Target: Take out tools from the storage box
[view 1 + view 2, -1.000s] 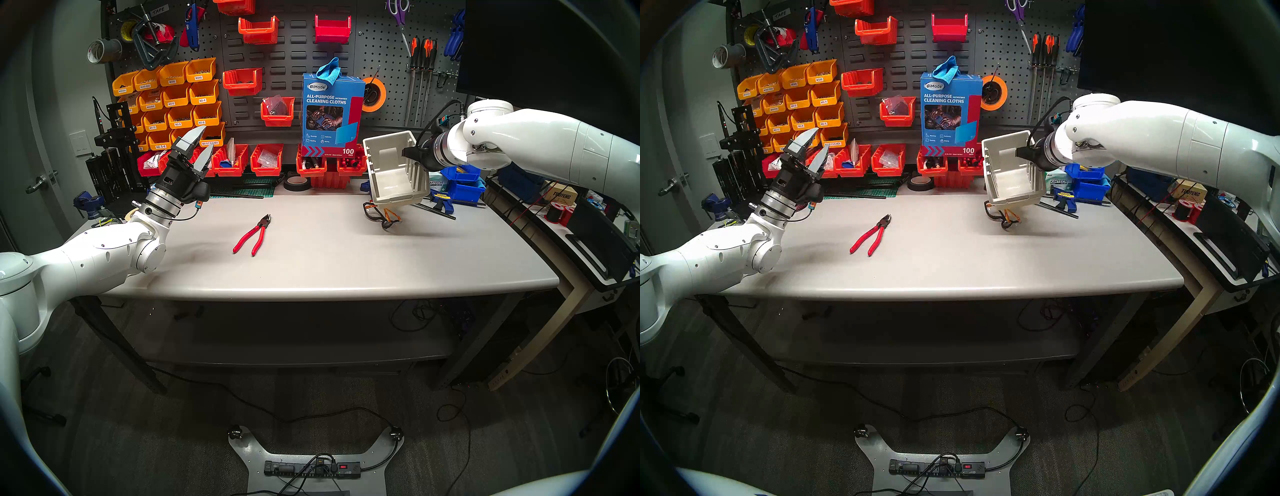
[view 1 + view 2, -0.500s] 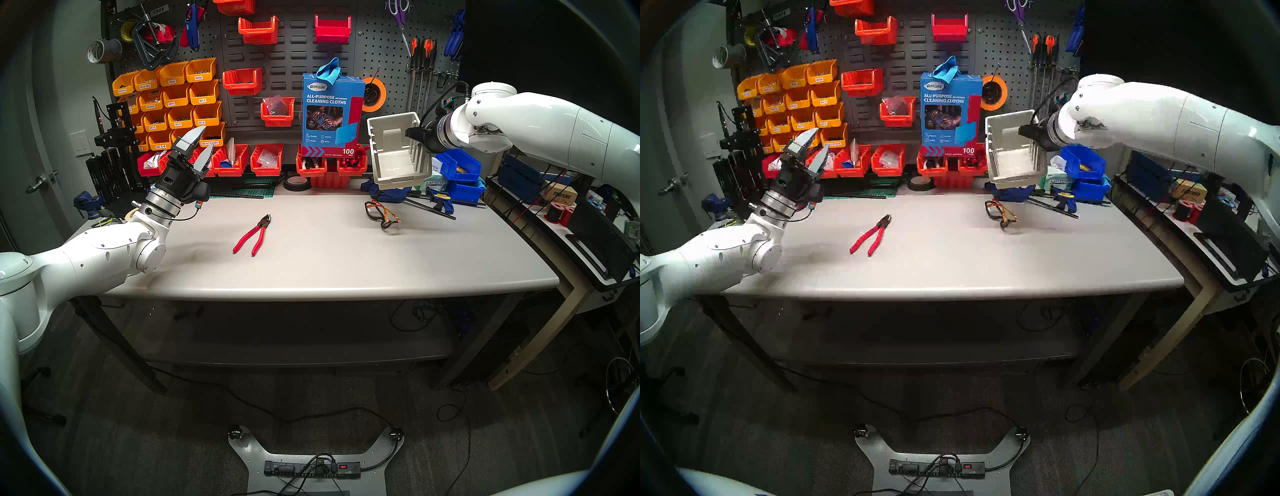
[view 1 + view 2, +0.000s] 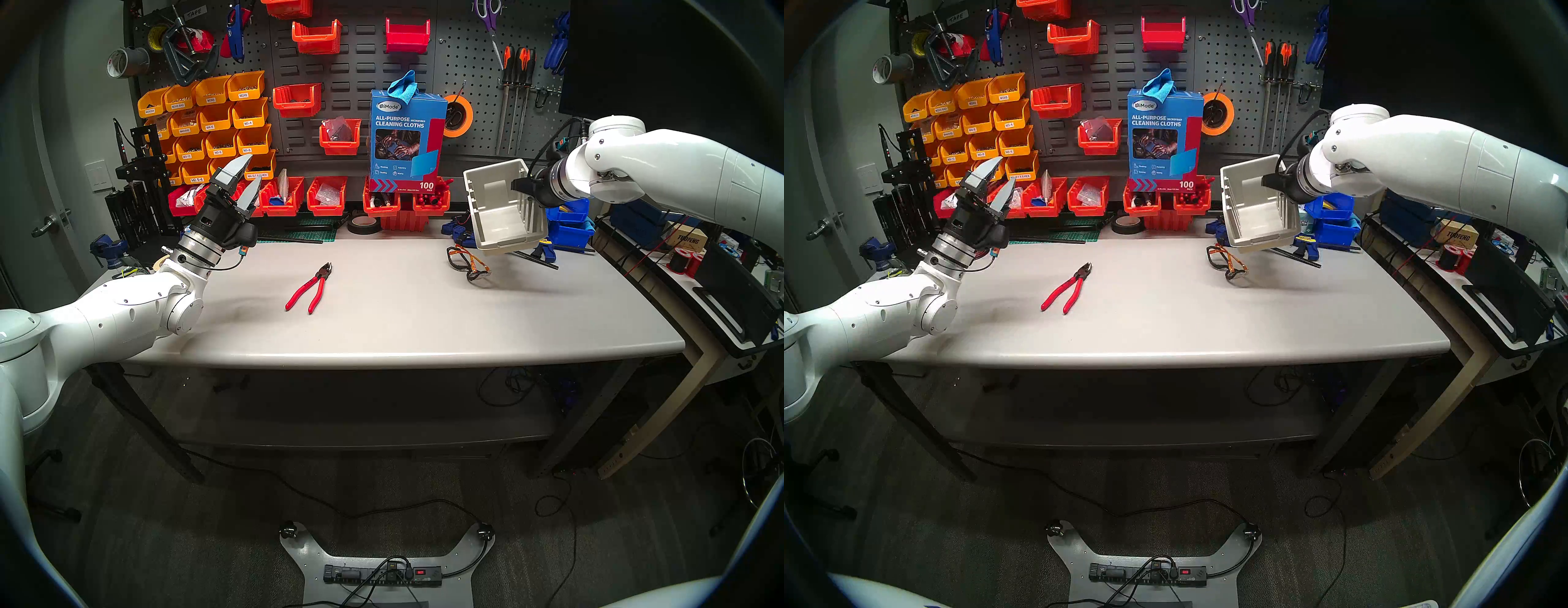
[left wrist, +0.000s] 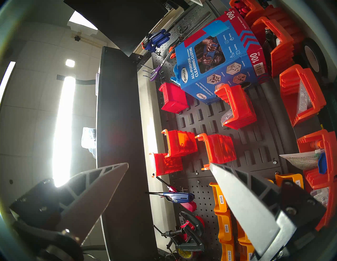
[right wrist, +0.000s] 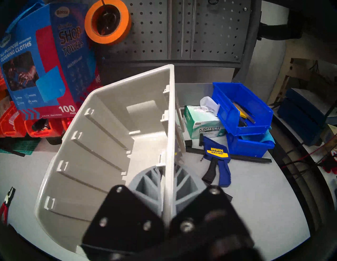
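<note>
Holding the storage box clear of the worktop, the right pincer is clenched on the box's right side wall, one finger inside and one outside. Box is tipped forward, open top facing the head camera, low front lip down; inside looks empty, only the divider slots showing in the right wrist view. It hangs over the far right part of the worktop, above and just right of the safety glasses.

Safety glasses lie folded on the worktop, orange-and-black arms, just below the box's front lip and apart from it.

Pliers lie flat near worktop centre, red handles spread toward the front edge, dark jaws pointing toward the back wall. Well apart from the glasses and from both arms. Right wrist view catches them at its far left edge.

Left pincer is released, fingers spread wide with nothing between them, raised over the left rear of the worktop and angled up toward the pegboard. Left wrist view shows the wall bins, hanging tools and the cleaning-cloth carton beyond its fingers.

Behind the box on the worktop: blue bar clamp, tissue carton, two stacked blue bins.
</note>
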{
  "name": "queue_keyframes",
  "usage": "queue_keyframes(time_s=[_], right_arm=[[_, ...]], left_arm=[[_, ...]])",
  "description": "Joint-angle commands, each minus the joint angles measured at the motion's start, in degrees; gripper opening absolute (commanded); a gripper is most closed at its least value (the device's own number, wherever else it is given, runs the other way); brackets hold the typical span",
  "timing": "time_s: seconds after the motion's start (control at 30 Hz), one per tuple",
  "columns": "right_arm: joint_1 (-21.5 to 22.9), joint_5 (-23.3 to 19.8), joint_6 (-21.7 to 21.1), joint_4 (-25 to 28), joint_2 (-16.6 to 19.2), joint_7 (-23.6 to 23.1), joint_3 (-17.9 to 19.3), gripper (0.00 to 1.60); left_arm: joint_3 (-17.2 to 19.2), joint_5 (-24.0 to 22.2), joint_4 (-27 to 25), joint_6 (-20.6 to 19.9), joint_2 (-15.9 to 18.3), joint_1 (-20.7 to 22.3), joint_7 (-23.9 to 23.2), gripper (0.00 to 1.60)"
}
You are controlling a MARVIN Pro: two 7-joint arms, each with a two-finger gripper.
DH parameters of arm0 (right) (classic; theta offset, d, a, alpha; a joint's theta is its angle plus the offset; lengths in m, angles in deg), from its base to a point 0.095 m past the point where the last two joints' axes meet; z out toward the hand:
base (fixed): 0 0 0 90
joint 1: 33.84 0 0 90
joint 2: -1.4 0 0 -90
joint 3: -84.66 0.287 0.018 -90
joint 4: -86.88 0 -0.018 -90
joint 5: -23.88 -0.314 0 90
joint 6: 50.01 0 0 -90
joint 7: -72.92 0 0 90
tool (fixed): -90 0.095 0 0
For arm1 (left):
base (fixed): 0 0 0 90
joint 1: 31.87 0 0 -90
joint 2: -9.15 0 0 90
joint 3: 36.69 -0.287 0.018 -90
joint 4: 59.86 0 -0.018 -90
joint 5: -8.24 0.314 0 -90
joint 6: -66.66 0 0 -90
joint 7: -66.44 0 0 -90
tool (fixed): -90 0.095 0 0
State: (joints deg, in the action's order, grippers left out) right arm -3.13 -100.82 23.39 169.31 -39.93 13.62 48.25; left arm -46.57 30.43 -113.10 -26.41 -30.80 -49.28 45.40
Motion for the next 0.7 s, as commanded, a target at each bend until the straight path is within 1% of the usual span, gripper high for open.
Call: queue_keyframes(time_s=[0.0, 0.13, 0.27, 0.4, 0.67], right_arm=[[3.11, 1.41, -0.23, 0.92, 3.18, 0.34, 0.09, 0.00], [3.05, 1.74, -1.56, 2.23, 4.17, -1.43, -0.16, 0.00], [2.61, 1.57, -1.89, 2.93, 4.32, -2.26, -0.11, 0.00], [1.51, 1.22, -1.70, 2.95, 3.66, -3.38, 0.02, 0.00], [0.17, 0.83, -1.31, 0.90, 1.85, -5.33, 0.27, 0.00]], left_arm=[[0.61, -0.14, 0.10, 0.09, -0.13, 1.01, 0.04, 1.60], [0.61, -0.15, 0.12, 0.11, -0.14, 1.01, 0.04, 1.60], [0.62, -0.15, 0.12, 0.12, -0.15, 1.01, 0.04, 1.60], [0.62, -0.15, 0.13, 0.13, -0.15, 1.01, 0.05, 1.60], [0.61, -0.15, 0.13, 0.12, -0.15, 1.01, 0.05, 1.60]])
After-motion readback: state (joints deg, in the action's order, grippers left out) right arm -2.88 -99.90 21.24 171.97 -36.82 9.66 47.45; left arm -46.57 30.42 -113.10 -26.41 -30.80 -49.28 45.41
